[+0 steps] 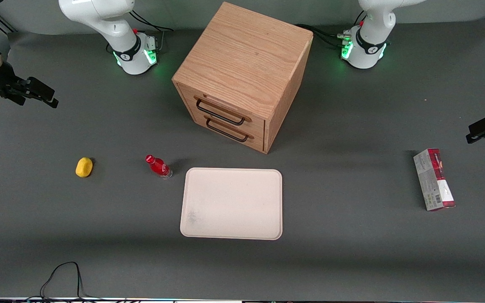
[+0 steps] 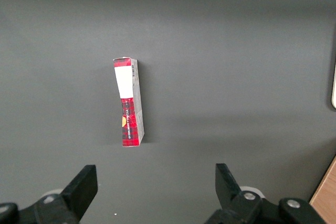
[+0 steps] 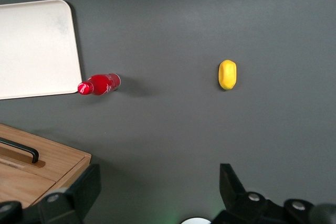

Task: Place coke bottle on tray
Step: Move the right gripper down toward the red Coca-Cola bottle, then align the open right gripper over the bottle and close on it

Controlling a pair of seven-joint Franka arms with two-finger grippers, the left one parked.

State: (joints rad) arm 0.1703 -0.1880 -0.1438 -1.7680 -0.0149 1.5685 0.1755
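Grey tabletop (image 1: 352, 252) carries the bottle (image 1: 158, 166) upright just beside the tray (image 1: 231, 203). Cut off at the frame edge, the gripper (image 1: 36, 93) hangs high, well apart from the bottle, fingers (image 3: 79, 187) spread wide and empty

The working right arm rises from its white base, lit green at the collar, and leaves the front view above. Its claw (image 1: 36, 94) hangs high over the working arm's end of the table, well above the surface, dark fingers pointing down at the table. In the right wrist view the claw (image 3: 157, 187) faces straight down, its two black fingers (image 3: 84, 184) spread wide apart with nothing between them, touching nothing.
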